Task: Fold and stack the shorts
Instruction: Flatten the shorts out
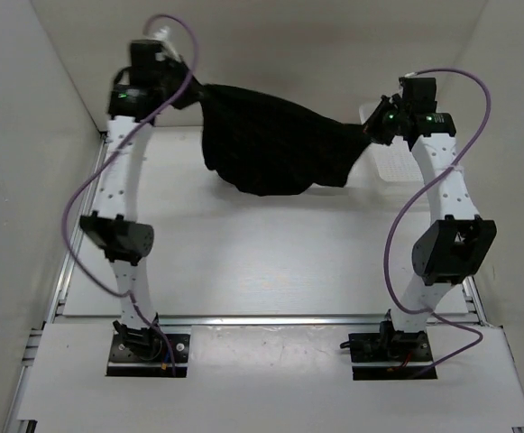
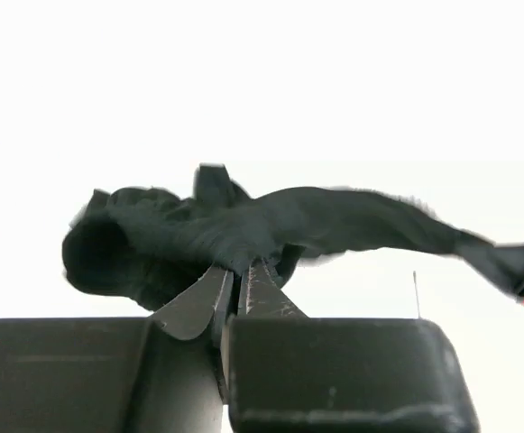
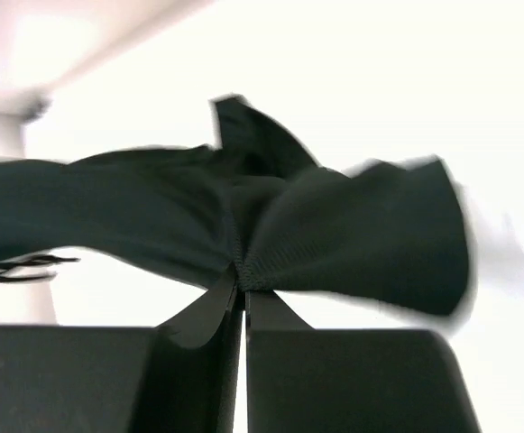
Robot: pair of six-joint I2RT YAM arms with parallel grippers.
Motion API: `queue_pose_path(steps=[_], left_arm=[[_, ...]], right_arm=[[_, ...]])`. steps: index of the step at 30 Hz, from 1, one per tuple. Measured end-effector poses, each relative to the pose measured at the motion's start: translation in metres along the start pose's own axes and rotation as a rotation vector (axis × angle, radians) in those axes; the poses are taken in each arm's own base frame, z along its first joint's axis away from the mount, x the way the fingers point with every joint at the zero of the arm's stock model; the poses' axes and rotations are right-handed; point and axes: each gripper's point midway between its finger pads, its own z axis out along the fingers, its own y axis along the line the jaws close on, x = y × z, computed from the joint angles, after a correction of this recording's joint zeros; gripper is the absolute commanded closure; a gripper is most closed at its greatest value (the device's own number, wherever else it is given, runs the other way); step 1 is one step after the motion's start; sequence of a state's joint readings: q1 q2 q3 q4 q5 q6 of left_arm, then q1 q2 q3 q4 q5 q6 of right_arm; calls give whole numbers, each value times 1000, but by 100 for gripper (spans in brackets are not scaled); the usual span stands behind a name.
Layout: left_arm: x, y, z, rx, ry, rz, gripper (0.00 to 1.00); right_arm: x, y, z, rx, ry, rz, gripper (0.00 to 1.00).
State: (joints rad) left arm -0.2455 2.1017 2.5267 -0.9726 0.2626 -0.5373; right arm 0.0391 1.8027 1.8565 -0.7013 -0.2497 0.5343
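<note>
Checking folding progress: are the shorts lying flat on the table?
No, the shorts hang sagging between the left gripper and the right gripper, which pinch their ends.

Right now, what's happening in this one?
Both arms hold the black shorts up between them. The left gripper is shut on one end, the right gripper on the other, and the cloth sags in the middle above the table. Nothing is folded yet. A white mesh basket sits at the far right.
</note>
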Motion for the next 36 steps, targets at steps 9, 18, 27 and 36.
queue_pose_path(steps=[9,18,27,36], left_arm=[[17,-37,-149,52,-157,100,89],[263,125,-145,-344,277,-172,4],[280,120,-155,-332,281,-294,86],[355,140,-138,-490,517,-423,2]], right_arm=[[55,11,-75,-94,-61,-67,93],[260,-89,-67,126,279,-82,7],[247,-98,-81,199,188,-25,81],[248,-92,-49,205,302,10,52]])
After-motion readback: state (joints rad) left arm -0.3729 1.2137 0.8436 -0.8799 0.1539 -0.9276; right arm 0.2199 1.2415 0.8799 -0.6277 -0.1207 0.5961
